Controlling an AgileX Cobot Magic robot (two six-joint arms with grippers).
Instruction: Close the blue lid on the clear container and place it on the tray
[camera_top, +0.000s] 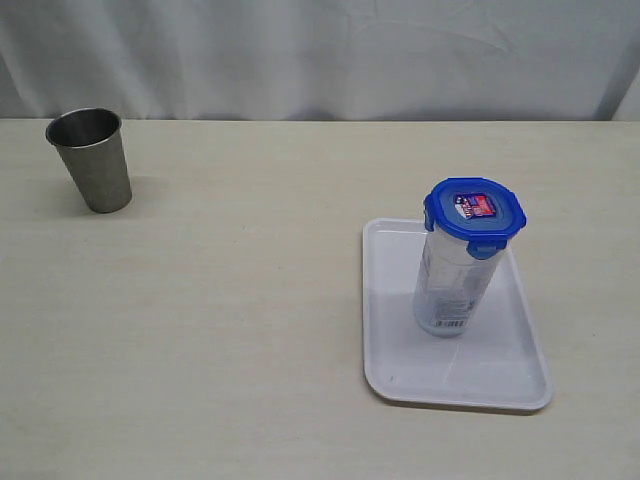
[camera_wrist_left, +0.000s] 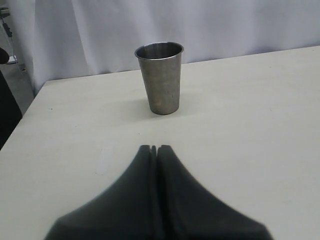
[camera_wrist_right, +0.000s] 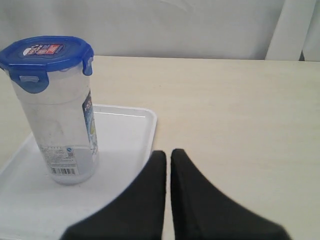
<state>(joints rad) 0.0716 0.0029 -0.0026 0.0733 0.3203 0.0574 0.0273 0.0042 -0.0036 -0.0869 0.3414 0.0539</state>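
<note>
The left fingers are pressed together with nothing between them. They hang well above the counter, pointing at the steel cup. The cup stands upright by itself near the far left corner, well apart from everything else. It has no part in this job, so it makes sense that nothing is touching it.

Moving right, the tray lies flat on the counter. The clear container stands upright on it, near the middle and with white tray showing all around its base. That is a safe spot, because it will not tip off the rim. The blue lid sits flat on the container's mouth with the sticker facing up. The two flaps that show look folded down, but the other flaps are hidden, so I cannot be sure all of them are snapped shut.

The right fingers are also pressed together and hold nothing. They hang just beside the near corner of the tray, apart from the container. The job looks done, or very close to it.
</note>
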